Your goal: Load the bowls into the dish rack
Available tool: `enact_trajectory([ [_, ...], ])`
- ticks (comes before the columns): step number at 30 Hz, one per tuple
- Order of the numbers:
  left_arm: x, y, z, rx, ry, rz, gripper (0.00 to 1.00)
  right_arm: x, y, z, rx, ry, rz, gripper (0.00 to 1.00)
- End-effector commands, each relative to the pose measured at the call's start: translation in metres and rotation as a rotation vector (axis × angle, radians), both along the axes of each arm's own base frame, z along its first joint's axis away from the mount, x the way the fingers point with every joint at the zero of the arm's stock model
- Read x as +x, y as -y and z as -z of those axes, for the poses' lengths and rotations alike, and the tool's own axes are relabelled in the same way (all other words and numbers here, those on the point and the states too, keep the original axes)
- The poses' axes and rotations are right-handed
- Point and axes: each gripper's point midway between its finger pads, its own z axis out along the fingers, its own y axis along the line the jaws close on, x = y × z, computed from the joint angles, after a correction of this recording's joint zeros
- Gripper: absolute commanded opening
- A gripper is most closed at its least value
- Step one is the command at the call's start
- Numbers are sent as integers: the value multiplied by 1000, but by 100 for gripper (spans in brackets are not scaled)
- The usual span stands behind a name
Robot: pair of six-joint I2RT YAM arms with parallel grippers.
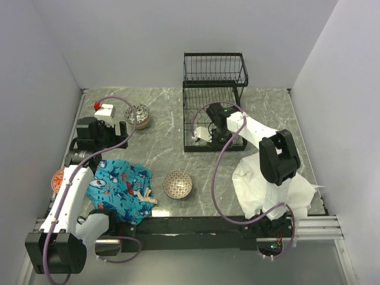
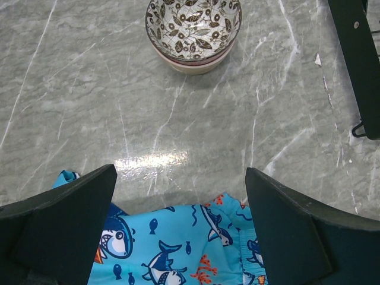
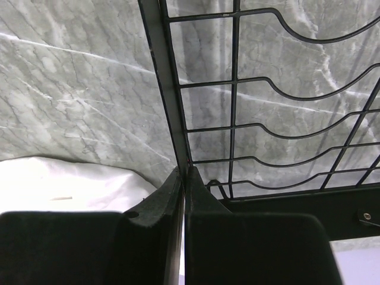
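Observation:
The black wire dish rack [image 1: 215, 83] stands at the back of the marble table, with no bowl in it. A patterned bowl [image 1: 177, 184] sits in front of it. Two stacked leaf-patterned bowls [image 1: 137, 116] sit at the back left and also show in the left wrist view [image 2: 193, 27]. My right gripper [image 1: 215, 133] is over the rack's base. In the right wrist view it [image 3: 184, 169] is shut and empty by a black frame bar of the rack [image 3: 167, 89]. My left gripper [image 1: 105, 135] is open and empty above the cloth's far edge [image 2: 181, 178], short of the stacked bowls.
A blue shark-print cloth [image 1: 122, 184] lies front left and shows under the left fingers [image 2: 172, 249]. A white cloth [image 1: 273, 190] is draped at the right arm's base. An orange plate [image 1: 57, 178] sits at the left edge. The rack's corner [image 2: 362, 65] is at the right.

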Motion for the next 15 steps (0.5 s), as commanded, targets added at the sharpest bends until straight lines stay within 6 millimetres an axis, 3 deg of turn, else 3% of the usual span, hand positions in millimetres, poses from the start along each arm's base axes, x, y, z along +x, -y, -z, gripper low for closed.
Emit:
enact_trajectory([
  [1,2,1,-7,-2,32,15,97,13,-12,2,54,55,95,11],
  [6,-7,7,-10,33,22,85,97,18,-19,-29,108,103,153,33],
  [7,-8,7,-11,45,22,97,97,16,-18,-34,111,106,156,46],
  [12,-29,24,-20,105,37,285,97,7,-23,-94,232,198,200,54],
  [15,-46,36,-18,138,24,414,97,-7,-24,-114,297,206,247,55],
])
